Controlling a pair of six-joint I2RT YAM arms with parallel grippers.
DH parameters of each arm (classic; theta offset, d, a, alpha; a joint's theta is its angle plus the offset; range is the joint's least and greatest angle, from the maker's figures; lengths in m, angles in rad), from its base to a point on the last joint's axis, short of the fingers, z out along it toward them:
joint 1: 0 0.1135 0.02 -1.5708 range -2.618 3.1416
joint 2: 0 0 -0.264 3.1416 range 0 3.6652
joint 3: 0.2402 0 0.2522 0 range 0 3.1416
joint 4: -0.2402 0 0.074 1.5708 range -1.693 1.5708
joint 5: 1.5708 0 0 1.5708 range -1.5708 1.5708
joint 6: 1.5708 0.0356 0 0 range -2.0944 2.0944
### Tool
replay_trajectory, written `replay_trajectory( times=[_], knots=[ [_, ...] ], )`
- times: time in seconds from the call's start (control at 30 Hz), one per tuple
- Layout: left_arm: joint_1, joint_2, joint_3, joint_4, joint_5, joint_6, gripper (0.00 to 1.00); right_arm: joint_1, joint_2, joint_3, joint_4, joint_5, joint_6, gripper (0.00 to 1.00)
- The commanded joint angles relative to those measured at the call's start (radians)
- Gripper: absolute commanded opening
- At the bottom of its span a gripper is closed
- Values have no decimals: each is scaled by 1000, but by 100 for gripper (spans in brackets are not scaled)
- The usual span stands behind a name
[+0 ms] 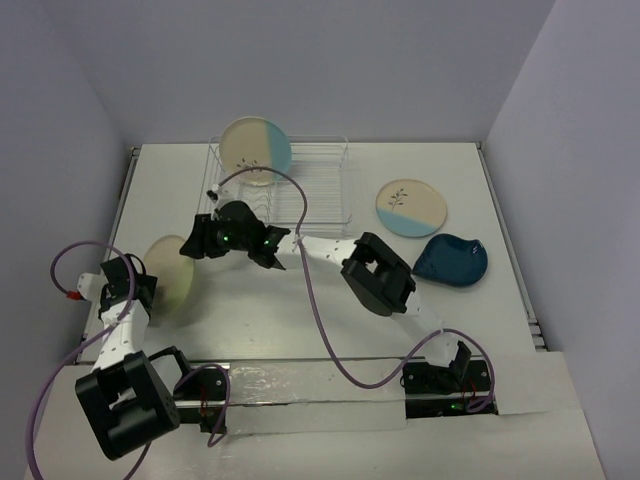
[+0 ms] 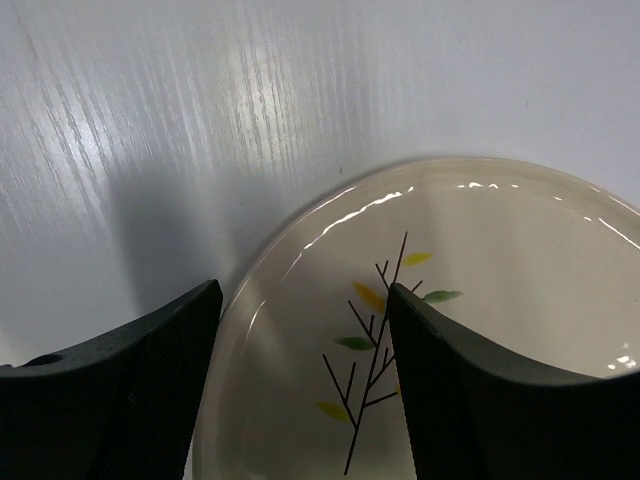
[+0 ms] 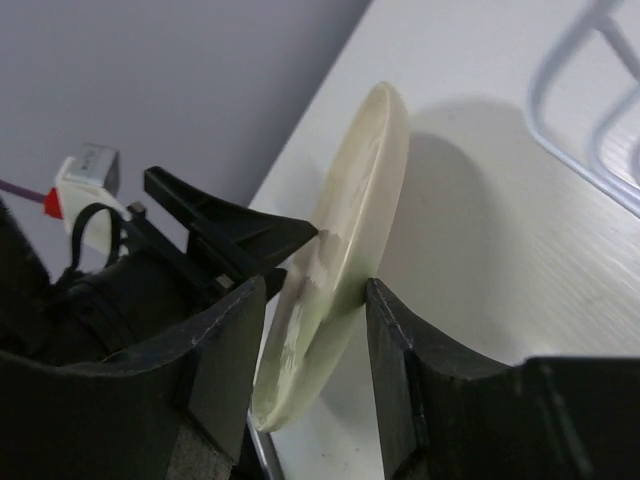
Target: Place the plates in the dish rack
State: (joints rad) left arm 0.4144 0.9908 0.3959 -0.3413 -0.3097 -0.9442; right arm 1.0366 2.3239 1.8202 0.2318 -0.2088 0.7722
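Observation:
The cream and pale green plate (image 1: 166,276) stands on edge at the table's left side, with my left gripper (image 1: 148,282) part open at its rim. In the left wrist view its sprig motif shows on the plate (image 2: 500,250) between the left gripper (image 2: 305,292) jaws. My right gripper (image 1: 192,243) reaches in from the right. Its jaws stand open astride the plate (image 3: 372,160): one pad touches the back face and a gap shows on the other side of the right gripper (image 3: 315,292). The dish rack (image 1: 322,192) holds one cream and light-blue plate (image 1: 255,150) upright.
Another cream and light-blue plate (image 1: 411,207) lies flat to the right of the rack. The dark blue plate (image 1: 452,260) lies near it. The rack's corner (image 3: 582,108) shows in the right wrist view. A purple cable (image 1: 318,300) loops over the table's middle.

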Motion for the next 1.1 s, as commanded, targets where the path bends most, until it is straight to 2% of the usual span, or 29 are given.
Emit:
replay_trajectory(
  times=[0.0,0.17,0.27,0.43,0.53,0.6,0.73,0.9,1.07],
  knots=[
    [-19,3,-26,-16,187,-19,74,112,40,66,85,-212,59,49],
    [-19,3,-26,-16,189,-16,74,115,40,85,49,-234,48,46],
    [-19,-6,-28,-19,186,-18,74,115,56,115,-5,-240,65,41],
    [-19,-34,-34,-24,179,-22,74,114,41,100,-31,-194,69,36],
    [-19,-41,-34,-28,177,-22,74,112,22,79,-45,-159,70,25],
    [-19,-50,-36,-25,182,-21,75,108,5,51,-50,-104,74,14],
    [-19,-79,-37,-24,206,-24,81,96,-29,6,-49,-19,70,0],
    [-19,-101,-2,-56,229,-29,96,92,-95,-46,-49,76,13,0],
    [-19,-122,67,-100,246,-44,99,84,-168,-94,-23,126,-72,0]
  ],
)
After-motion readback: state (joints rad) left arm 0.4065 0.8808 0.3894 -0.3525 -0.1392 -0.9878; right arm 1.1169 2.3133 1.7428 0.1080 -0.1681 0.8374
